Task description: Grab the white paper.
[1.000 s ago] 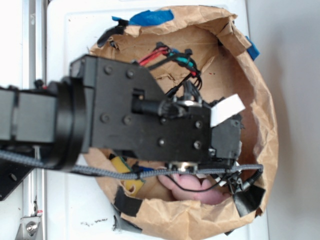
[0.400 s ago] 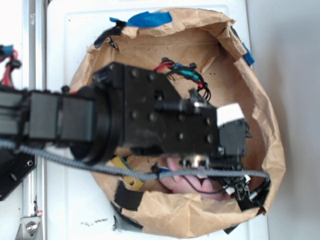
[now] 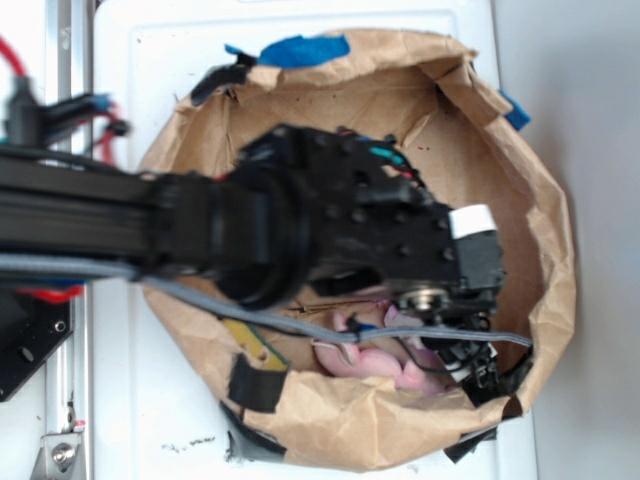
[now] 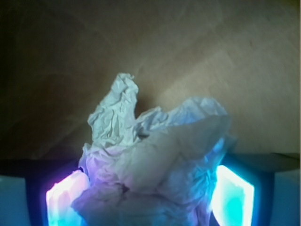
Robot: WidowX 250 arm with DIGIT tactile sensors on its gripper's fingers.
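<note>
The white paper [image 4: 155, 155] sits crumpled between my jaws, both glowing pads pressed against it, inside the brown paper bag [image 3: 500, 180].

1 white paper [image 4: 155, 155], 1 bag [image 3: 500, 170], 1 rabbit [image 3: 385, 362]

The white paper [image 4: 155, 160] is a crumpled, off-white wad with grey creases and sharp wrinkles, seen only in the wrist view; in the exterior view it is hidden under the arm. It sits between the two glowing fingers [image 4: 63, 200], filling the gap from one to the other and seeming to press against both, its lower part tinted violet and blue by their light. One crinkled peak rises up and to the left above the fingers, a broader, rounder fold bulges to the right, and both stand out beyond the fingertips.
</note>
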